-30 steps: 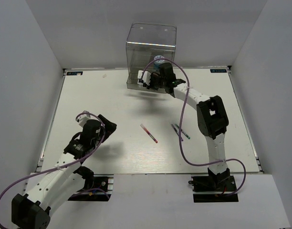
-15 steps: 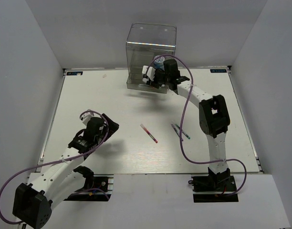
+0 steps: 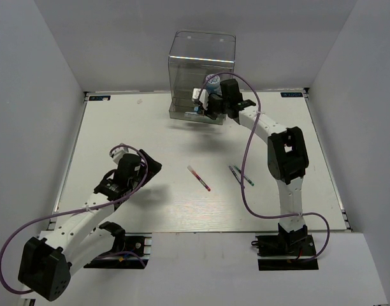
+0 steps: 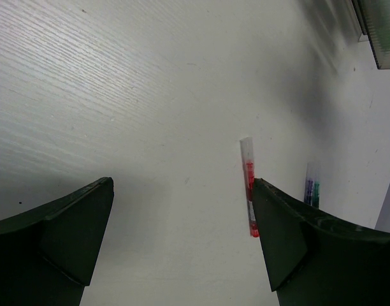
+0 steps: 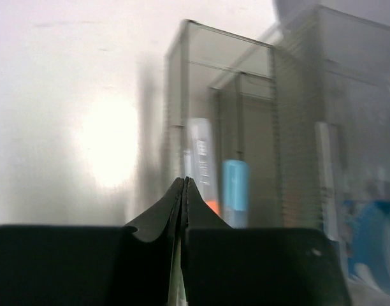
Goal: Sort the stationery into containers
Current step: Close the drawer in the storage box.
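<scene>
Red pen [image 3: 199, 178] flat on the table [image 3: 131, 127] near the middle, well apart from the clear box [image 3: 201, 64] at the far edge. Two dark pens [image 3: 241, 176] side by side to its right. Left gripper [image 4: 182, 185] spread wide and empty, low over the table, red pen ahead, nearer the right-hand finger, not touching. Right gripper [image 5: 184, 185] pinched closed at the box front, with light-blue marker [image 5: 234, 191] and orange-tipped marker [image 5: 203, 166] lying flat inside.

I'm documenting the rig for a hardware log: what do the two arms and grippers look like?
The left arm and right arm match: white links, black joints, a purple cable looping along each. The left gripper and right gripper have dark wedge-shaped fingers.
</scene>
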Tool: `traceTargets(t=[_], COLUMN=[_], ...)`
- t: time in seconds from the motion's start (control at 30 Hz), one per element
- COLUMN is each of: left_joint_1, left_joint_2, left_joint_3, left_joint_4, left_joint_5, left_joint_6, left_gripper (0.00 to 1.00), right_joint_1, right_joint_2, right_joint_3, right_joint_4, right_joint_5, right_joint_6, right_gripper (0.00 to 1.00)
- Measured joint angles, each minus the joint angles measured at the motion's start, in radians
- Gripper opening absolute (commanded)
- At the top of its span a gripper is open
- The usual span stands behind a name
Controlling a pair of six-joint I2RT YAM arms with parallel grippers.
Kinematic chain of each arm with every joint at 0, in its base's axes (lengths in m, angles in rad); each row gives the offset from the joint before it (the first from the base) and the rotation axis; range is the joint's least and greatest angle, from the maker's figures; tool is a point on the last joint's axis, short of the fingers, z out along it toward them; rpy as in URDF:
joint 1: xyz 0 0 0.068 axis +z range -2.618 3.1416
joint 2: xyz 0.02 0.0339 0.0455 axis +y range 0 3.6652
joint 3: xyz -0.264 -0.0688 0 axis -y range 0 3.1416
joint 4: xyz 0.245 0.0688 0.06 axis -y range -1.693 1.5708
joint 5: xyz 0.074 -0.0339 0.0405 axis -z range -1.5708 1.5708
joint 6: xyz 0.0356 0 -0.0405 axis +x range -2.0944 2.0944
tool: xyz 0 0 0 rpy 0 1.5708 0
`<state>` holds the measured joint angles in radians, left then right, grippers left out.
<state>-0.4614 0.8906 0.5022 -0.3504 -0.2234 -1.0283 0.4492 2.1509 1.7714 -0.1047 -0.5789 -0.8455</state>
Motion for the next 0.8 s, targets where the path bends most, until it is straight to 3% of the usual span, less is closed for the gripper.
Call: traceTargets(t=[0.27, 0.8], left_joint_1=[0.0, 0.0], left_joint_2=[0.019, 0.004], left_joint_3=[0.002, 0.002], left_joint_4=[0.021, 0.015], left_joint_5=[0.003, 0.004], left_joint_6=[0.001, 0.004], left_gripper=[1.0, 1.0], right_joint_1=[0.011, 0.023], right_joint_2=[0.014, 0.126], right_joint_3=[0.116, 0.146], right_joint_4=[-0.32, -0.211], right_joint_5=[-0.13, 0.055], right_joint_6=[-0.174, -0.094], right_gripper=[0.0, 0.0])
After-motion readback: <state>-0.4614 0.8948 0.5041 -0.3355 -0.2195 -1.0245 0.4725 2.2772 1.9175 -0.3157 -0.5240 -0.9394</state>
